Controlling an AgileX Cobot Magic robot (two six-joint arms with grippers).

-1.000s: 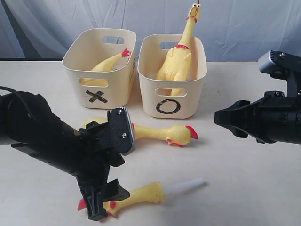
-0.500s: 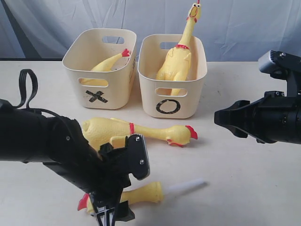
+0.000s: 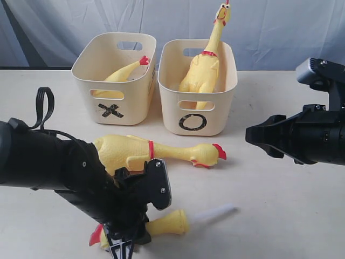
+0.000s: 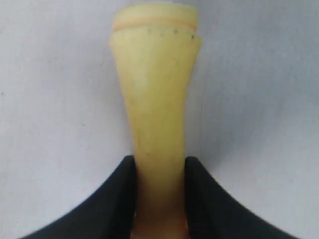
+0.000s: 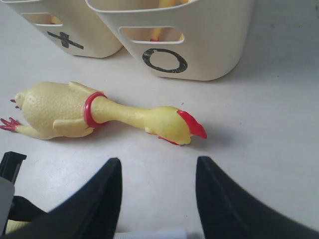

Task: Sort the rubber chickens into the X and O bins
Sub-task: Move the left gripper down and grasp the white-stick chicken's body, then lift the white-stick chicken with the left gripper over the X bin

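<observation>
There were two bins: one X bin [image 3: 86,81] and one O bin [image 3: 218,110]. There were four rubber chickens. One small chicken [image 3: 125,71] was in the X bin. One tall chicken [image 3: 202,70] was in the O bin. One long chicken [image 3: 129,151] and one head-and-neck chicken [image 3: 167,222] were on the one table [image 3: 280,205]. There was one white tube [image 3: 215,211]. There were two black grippers: one left gripper [image 3: 121,245] and one right gripper [image 3: 259,137].

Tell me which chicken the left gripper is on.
The head-and-neck chicken with the white tube; the left gripper grips its neck. The whole chicken lies free, and the other two sit in the X bin and O bin.
</observation>
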